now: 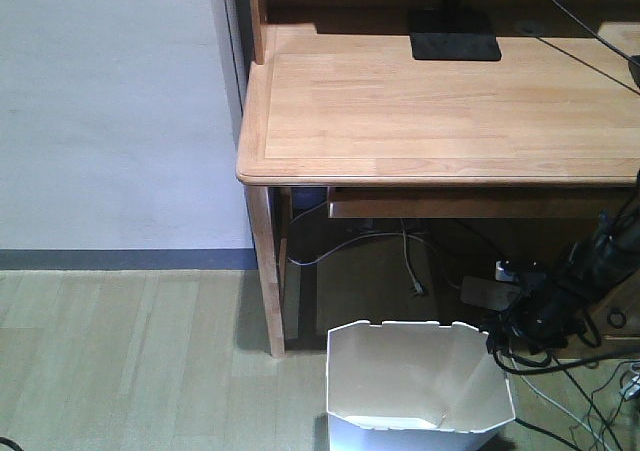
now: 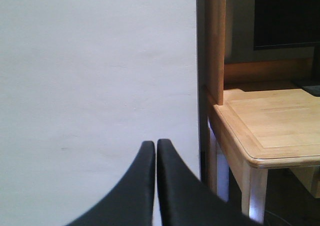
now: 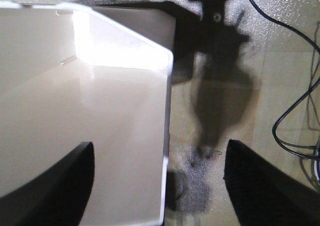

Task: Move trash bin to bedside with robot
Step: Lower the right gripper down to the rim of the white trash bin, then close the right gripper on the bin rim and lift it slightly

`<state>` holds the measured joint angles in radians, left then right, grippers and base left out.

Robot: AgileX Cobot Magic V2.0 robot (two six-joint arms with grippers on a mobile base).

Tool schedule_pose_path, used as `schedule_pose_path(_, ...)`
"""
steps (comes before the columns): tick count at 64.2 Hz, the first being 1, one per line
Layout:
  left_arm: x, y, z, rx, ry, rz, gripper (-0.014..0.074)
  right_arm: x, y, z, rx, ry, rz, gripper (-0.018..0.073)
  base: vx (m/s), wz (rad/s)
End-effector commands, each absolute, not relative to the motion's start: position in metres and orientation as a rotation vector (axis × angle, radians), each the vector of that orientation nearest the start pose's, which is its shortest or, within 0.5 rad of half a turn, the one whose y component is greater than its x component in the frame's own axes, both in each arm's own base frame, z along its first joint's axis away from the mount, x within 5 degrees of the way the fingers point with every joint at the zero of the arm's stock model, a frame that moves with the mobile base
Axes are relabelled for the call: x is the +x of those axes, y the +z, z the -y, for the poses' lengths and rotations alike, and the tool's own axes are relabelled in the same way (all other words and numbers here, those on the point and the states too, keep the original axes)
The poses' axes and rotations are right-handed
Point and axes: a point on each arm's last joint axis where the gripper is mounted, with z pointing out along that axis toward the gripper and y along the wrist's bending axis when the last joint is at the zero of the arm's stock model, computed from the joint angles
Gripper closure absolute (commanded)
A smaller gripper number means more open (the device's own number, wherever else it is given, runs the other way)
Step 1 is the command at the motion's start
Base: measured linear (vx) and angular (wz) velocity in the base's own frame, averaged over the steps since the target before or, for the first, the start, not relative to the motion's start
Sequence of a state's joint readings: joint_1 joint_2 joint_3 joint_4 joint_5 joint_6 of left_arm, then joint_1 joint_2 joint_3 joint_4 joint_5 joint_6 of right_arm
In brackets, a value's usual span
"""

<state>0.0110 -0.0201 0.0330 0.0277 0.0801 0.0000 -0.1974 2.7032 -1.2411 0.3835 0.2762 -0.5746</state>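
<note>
Bin (image 1: 470, 376), white, on floor (image 1: 120, 371) beside desk (image 1: 440, 111), bed not in view: right end effector (image 3: 160, 146) wide open astride its rim wall, holding nothing; left end effector (image 2: 155, 144) closed, empty; step judged grasp, next a gentle pinch on thin wall.

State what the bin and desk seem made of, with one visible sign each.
The bin looks like thin white plastic, smooth, slightly glossy; its walls catch bright highlights. The desk looks like light wood, satin finish; grain and joined boards show.
</note>
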Motion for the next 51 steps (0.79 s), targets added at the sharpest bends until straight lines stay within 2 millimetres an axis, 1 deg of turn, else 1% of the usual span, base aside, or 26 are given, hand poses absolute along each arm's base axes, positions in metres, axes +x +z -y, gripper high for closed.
schedule_pose_path(1, 0.056, 0.199, 0.000, 0.000, 0.007, -1.508, 0.0603, 0.351, -0.122, 0.062, -0.013, 0.169, -3.127, 0.0018, 0.00, 0.00)
schedule_pose_path(12, 0.056, 0.199, 0.000, 0.000, 0.007, -1.508, 0.0603, 0.351, -0.159, 0.061, -0.012, 0.192, -3.160, 0.0019, 0.00, 0.00)
schedule_pose_path(19, 0.056, 0.199, 0.000, 0.000, 0.007, -1.508, 0.0603, 0.351, -0.177, 0.060, -0.015, 0.212, -3.179, 0.0019, 0.00, 0.00)
schedule_pose_path(27, 0.056, 0.199, 0.000, 0.000, 0.007, -1.508, 0.0603, 0.352, -0.192, 0.060, -0.011, 0.238, -3.197, 0.0025, 0.00, 0.00)
schedule_pose_path(37, 0.056, 0.199, 0.000, 0.000, 0.007, -1.508, 0.0603, 0.352, -0.205, 0.059, -0.013, 0.265, -3.214, 0.0069, 0.00, 0.00)
schedule_pose_path(41, 0.056, 0.199, 0.000, 0.000, 0.007, -1.508, 0.0603, 0.355, -0.206, 0.059, 0.004, 0.267, -3.211, 0.0125, 0.00, 0.00)
schedule_pose_path(44, 0.056, 0.199, 0.000, 0.000, 0.007, -1.508, 0.0603, 0.357, -0.207, 0.059, 0.030, 0.267, -3.209, 0.0194, 0.00, 0.00)
schedule_pose_path(47, 0.056, 0.199, 0.000, 0.000, 0.007, -1.508, 0.0603, 0.357, -0.207, 0.059, 0.035, 0.273, -3.213, 0.0290, 0.00, 0.00)
schedule_pose_path(51, 0.056, 0.199, 0.000, 0.000, 0.007, -1.508, 0.0603, 0.357, -0.207, 0.059, 0.035, 0.277, -3.217, 0.0445, 0.00, 0.00)
